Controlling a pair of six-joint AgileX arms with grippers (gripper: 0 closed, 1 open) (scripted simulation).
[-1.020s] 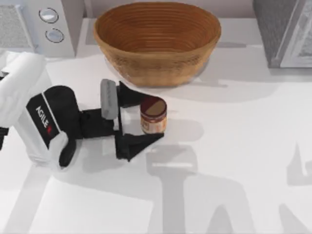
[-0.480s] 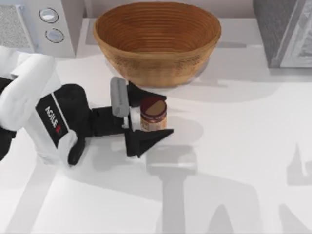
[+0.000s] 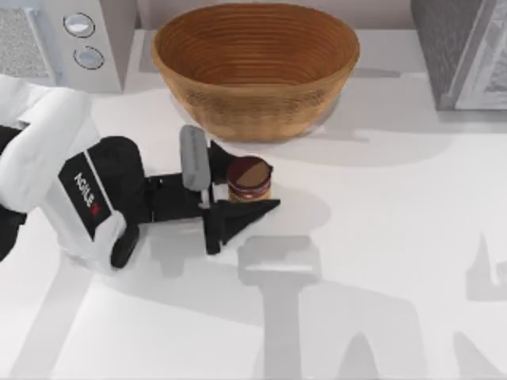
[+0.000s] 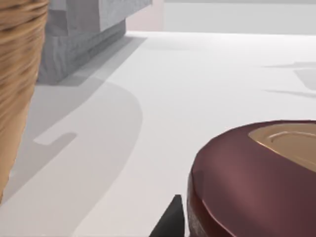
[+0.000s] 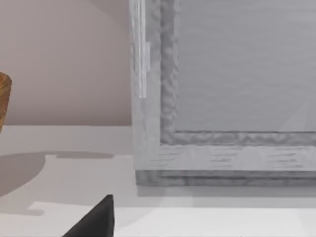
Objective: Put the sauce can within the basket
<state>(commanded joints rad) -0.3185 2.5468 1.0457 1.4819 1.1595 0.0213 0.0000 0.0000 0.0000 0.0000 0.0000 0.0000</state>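
The sauce can (image 3: 249, 176), maroon-topped with an orange label, stands upright on the white table just in front of the basket (image 3: 253, 107). My left gripper (image 3: 252, 182) reaches in from the left, its two black fingers pressed against the can's far and near sides, shut on it. The left wrist view has the can's maroon lid (image 4: 247, 182) close up, a black fingertip (image 4: 170, 224) beside it and the basket's woven wall (image 4: 17, 74) at the edge. The right wrist view has one dark fingertip (image 5: 98, 219) of my right gripper and a sliver of the basket (image 5: 4, 98).
A white appliance with two round knobs (image 3: 75, 39) stands at the back left, close to the basket. A grey cabinet (image 3: 459, 47) stands at the back right, also seen as the grey cabinet (image 5: 222, 89) up close. Open white table spreads to the front and right.
My left gripper moved right until the can sat between its fingers, then the fingers drew in against the can's sides. The can has stayed in place.
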